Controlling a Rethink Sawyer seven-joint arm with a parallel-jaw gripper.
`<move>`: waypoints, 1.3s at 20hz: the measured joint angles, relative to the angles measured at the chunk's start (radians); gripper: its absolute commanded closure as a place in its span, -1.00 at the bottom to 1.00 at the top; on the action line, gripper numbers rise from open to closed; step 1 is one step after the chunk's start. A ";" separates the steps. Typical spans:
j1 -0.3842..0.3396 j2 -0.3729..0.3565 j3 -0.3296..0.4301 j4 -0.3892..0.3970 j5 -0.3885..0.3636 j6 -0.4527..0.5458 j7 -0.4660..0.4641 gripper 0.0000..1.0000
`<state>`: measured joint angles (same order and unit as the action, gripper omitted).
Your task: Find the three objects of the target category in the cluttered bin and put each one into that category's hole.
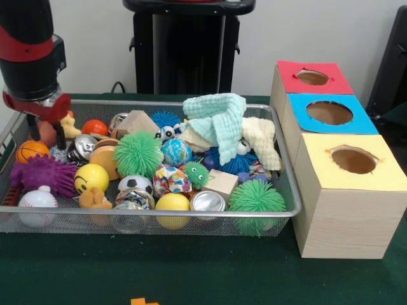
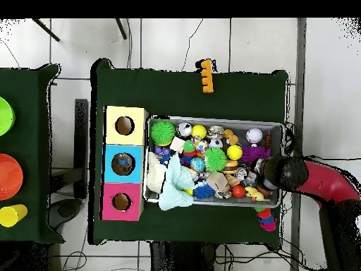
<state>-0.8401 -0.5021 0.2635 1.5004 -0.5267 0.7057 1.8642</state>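
The cluttered bin [image 1: 159, 215] is a silver wire-mesh basket heaped with toys; it also shows in the overhead view [image 2: 211, 120]. In it lie green spiky balls [image 1: 138, 154], a purple spiky toy [image 1: 43, 174], a baseball [image 1: 37, 199], a yellow smiley ball [image 1: 91, 178], cans [image 1: 208, 201], wood blocks [image 1: 135, 122] and a mint cloth [image 1: 216, 117]. Three wooden boxes stand beside it, each with a hole: red [image 1: 311, 77], blue [image 1: 329, 113] and yellow [image 1: 353, 160]. My gripper [image 1: 44, 130] hangs open over the bin's far left corner, with a reddish-brown ball [image 1: 46, 133] behind its fingers.
An orange piece [image 1: 145, 301] lies on the green table in front of the bin. In the overhead view the arm [image 2: 314, 178] reaches in from the right, small red and blue things [image 2: 266, 220] lie near it, and green [image 2: 3, 116] and orange [image 2: 8, 176] bowls sit far left.
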 measured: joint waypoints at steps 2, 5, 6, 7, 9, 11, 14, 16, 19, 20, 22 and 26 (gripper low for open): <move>0.009 0.000 0.000 0.000 0.003 0.000 0.000 -1.00; 0.031 0.000 0.000 0.000 0.009 0.000 0.000 -1.00; 0.036 0.000 0.000 0.000 0.009 0.000 0.000 -1.00; 0.044 0.000 0.000 0.000 0.009 -0.002 0.000 -1.00; 0.057 0.002 -0.001 0.001 0.009 -0.009 0.000 -1.00; 0.069 0.005 -0.002 0.001 0.009 -0.021 0.000 -1.00; 0.079 0.011 -0.002 0.002 0.010 -0.040 0.000 -1.00; 0.079 0.013 -0.003 0.004 0.009 -0.053 0.000 -1.00; 0.072 0.016 -0.004 0.008 0.010 -0.065 0.000 -1.00; 0.071 0.016 -0.004 0.010 0.009 -0.068 0.000 -1.00; 0.066 0.017 -0.005 0.014 0.010 -0.073 0.000 -1.00; 0.041 0.017 -0.007 0.035 0.009 -0.087 0.000 -1.00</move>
<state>-0.7988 -0.4856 0.2563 1.5350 -0.5177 0.6191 1.8642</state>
